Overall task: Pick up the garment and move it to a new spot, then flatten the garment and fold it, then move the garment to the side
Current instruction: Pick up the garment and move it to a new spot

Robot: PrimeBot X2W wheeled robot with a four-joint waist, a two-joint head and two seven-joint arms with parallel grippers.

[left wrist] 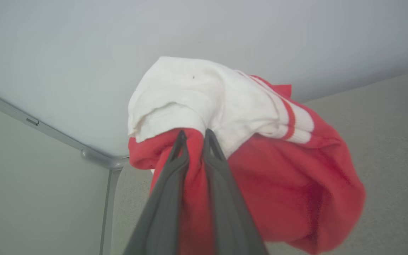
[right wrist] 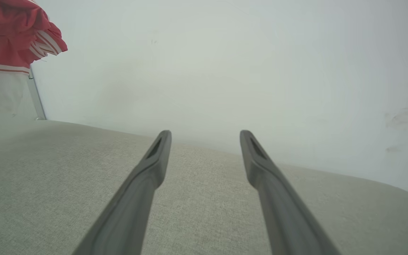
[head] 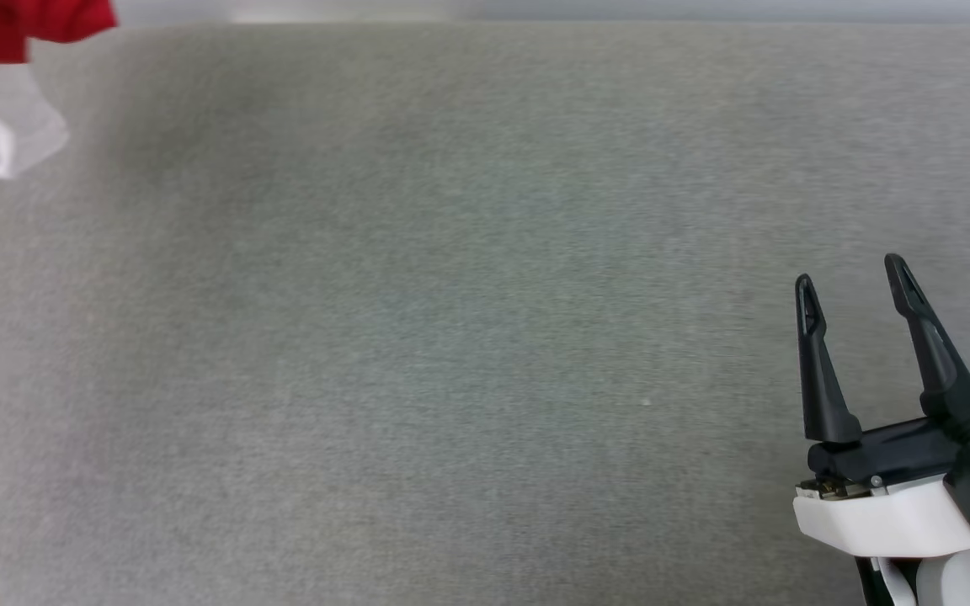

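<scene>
Left gripper pinched on bunched red garment, cloth draped around and beyond its fingertips, garment at grey surface's far left corner, right gripper spread wide, well apart from it

Overhead head, low wrists, common garment

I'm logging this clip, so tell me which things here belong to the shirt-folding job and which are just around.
Job: bright red cloth T-shirt with white sleeves; left hand, clamped on it; right hand, open and empty.
Just there: grey woven surface; pale wall; grey metal corner strip.
</scene>
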